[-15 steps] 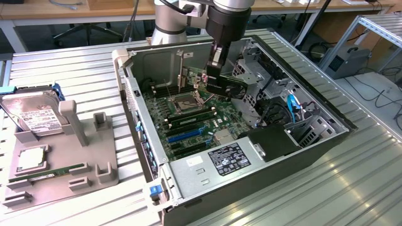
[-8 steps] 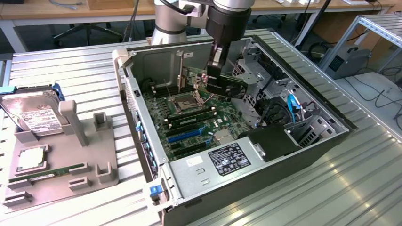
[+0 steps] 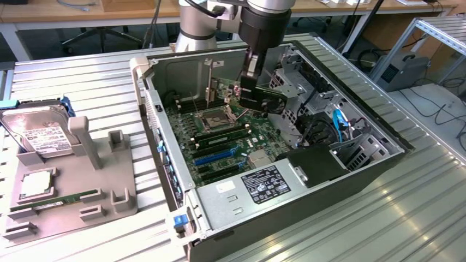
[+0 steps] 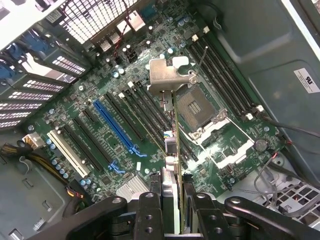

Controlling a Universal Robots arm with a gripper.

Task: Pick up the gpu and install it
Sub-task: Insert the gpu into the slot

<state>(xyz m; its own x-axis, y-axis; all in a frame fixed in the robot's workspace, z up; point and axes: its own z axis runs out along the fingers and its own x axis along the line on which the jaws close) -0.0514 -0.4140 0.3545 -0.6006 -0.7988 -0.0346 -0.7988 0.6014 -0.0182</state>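
now the gripper [image 4: 172,199], half closed on the gpu [image 4: 169,75], is holding it on edge above the motherboard [image 4: 240,135], likely so its lower edge is facing the slots [image 4: 117,125].

Room over mobo [image 3: 227,143]; drive cage [image 3: 297,90] close beside gripper [image 3: 252,99].
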